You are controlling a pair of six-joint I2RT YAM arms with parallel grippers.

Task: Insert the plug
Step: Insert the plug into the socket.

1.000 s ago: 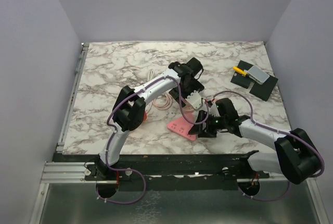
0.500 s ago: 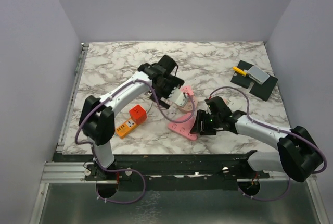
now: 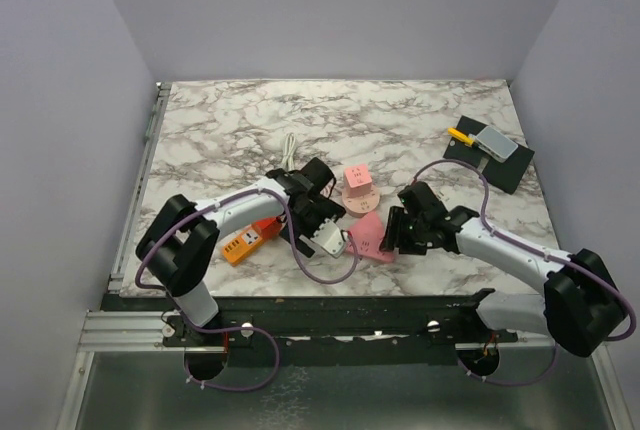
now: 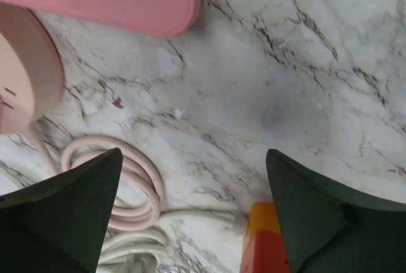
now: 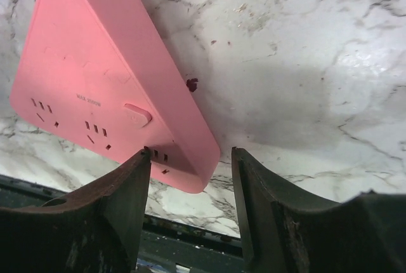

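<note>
Marble table [image 3: 230, 120]: the pink power strip [image 5: 108, 89] is straddled at one corner by the right gripper [image 5: 191, 151], jaws half-spread, probably to steady it. The left gripper [image 4: 193, 153] is held wide and empty. The pink plug [image 3: 358, 190] (so judged) lies just beyond the strip, unheld.

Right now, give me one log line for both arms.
left fingers open, empty, above table | right fingers open, straddling corner of pink power strip | nothing held

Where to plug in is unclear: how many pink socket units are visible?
2. A flat pink strip near the front edge; a pink cube socket behind it. Others may be hidden.
</note>
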